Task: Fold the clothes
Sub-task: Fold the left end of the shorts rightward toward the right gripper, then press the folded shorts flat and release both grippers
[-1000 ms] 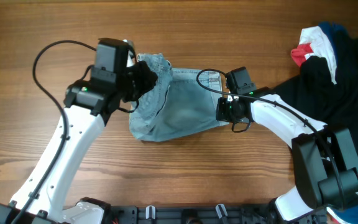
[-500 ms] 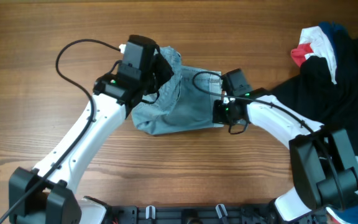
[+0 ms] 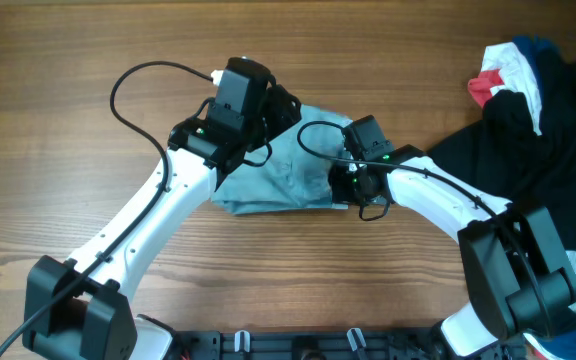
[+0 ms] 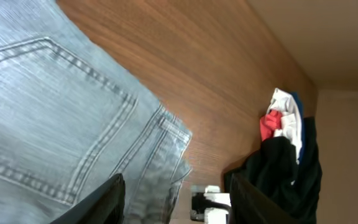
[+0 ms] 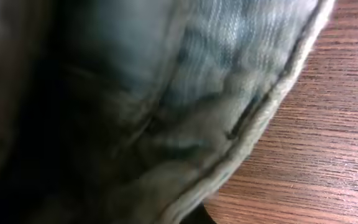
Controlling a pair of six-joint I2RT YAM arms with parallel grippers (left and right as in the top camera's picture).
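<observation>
The pale-blue denim jeans (image 3: 278, 180) lie bunched and partly folded at the table's middle. My left gripper (image 3: 280, 108) hovers over their far top edge. In the left wrist view its fingers (image 4: 176, 202) stand wide apart above the denim (image 4: 55, 112), where a stitched back pocket and a hem show. My right gripper (image 3: 340, 182) is at the jeans' right edge. Its wrist view is filled by dark, close denim and a thick seam (image 5: 216, 93), so its fingers are almost hidden; it appears shut on the fabric.
A heap of black, white, red and navy garments (image 3: 528, 90) lies at the right edge of the wooden table (image 3: 88, 60); it also shows in the left wrist view (image 4: 284, 143). Black cloth spreads from it toward the right arm.
My left arm has swung right and away from me, carrying the jeans' left part over onto the rest. The jeans are now more compact. The right gripper shifted slightly left.
</observation>
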